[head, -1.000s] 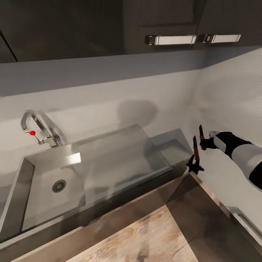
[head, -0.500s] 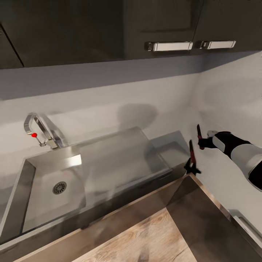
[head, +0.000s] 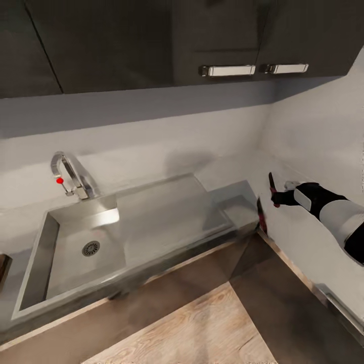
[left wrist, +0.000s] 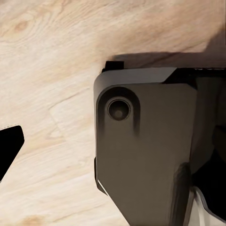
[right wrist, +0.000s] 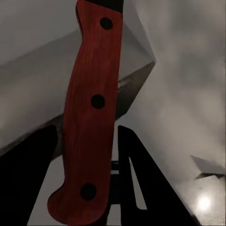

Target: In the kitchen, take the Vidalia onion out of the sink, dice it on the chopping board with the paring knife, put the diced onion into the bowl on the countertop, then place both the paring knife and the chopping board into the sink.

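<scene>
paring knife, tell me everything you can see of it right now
The paring knife has a dark red, wood-looking handle with three dark rivets along it. In the right wrist view the handle sits lengthwise between the right pincer's dark fingers, which close on it. In the head view the knife is a small slim thing standing roughly upright at the right arm's tip, off the countertop's right end near the side wall. The blade is too small and dark to make out clearly.

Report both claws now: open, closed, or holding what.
Left claw: open.
Right claw: closed on the knife.
</scene>
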Robot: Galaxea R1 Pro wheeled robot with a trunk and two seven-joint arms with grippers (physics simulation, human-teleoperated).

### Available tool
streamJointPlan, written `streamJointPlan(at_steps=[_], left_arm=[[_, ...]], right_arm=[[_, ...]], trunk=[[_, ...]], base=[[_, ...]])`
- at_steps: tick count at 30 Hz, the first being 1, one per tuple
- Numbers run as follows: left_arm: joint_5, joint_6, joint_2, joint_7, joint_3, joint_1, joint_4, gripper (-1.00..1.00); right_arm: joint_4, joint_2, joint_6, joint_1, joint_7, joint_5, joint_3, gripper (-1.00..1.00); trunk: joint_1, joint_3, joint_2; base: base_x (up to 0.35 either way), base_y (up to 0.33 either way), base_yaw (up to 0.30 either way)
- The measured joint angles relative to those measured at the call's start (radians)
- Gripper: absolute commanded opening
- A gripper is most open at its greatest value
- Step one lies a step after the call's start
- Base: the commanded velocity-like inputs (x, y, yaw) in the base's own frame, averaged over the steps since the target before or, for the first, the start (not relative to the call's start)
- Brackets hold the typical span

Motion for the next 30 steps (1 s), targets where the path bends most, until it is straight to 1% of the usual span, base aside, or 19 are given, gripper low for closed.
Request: streamJointPlan(at_steps=[2,3,7,10,14,30], left_arm=[[0.0,0.0,0.0,0.0,0.0,0.0,0.0,1.0],[0.0,0.0,0.0,0.0,0.0,0.0,0.0,1.0],[0.001,0.0,0.0,0.0,0.0,0.0,0.0,1.0],[0.0,0.0,0.0,0.0,0.0,0.0,0.0,1.0],[0.0,0.0,0.0,0.0,0.0,0.0,0.0,1.0],[0.0,0.0,0.0,0.0,0.0,0.0,0.0,1.0]], right_arm=[[-0.001,0.008,0.0,0.0,0.001,0.0,0.0,-1.0],[-0.001,0.016,0.0,0.0,0.001,-0.001,-0.001,-1.0],[-0.001,0.027,0.0,0.001,0.002,0.0,0.0,-1.0],[-0.001,0.033,0.0,0.001,0.003,0.0,0.0,-1.0],[-0.001,0.044,0.0,0.002,0.003,0.0,0.0,-1.0],[-0.001,0.06,0.0,0.003,0.003,0.0,0.001,-1.0]], trunk=[[0.0,0.003,0.0],[0.0,0.005,0.0],[0.0,0.011,0.0],[0.0,0.016,0.0],[0.0,0.02,0.0],[0.0,0.036,0.0]], base=[[-0.303,0.134,0.0],[-0.291,0.164,0.0],[-0.276,0.187,0.002],[-0.266,0.201,0.109],[-0.265,0.203,0.2],[-0.262,0.211,0.244]])
